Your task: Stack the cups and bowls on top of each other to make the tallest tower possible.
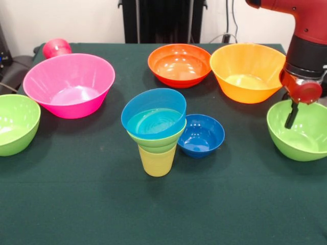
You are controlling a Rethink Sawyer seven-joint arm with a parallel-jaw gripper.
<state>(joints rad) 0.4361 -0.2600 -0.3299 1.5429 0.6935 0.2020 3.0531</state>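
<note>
The tower stands mid-table: a pale yellow cup [157, 161] carries a lime green bowl [155, 141] and, tilted on top, a light blue bowl [153, 115]. A small dark blue bowl [201, 136] sits against its right side. Loose bowls ring the tower: pink [69, 84], orange-red [179, 65], yellow-orange [248, 72], and lime green ones at the left edge [15, 123] and at the right [299, 133]. A red cup [56, 47] lies behind the pink bowl. My gripper [291, 118] grips the right green bowl's rim.
A dark green cloth covers the table [163, 209]. The red and black arm [306, 46] comes down at the right, just beside the yellow-orange bowl. Black equipment stands behind the table's far edge.
</note>
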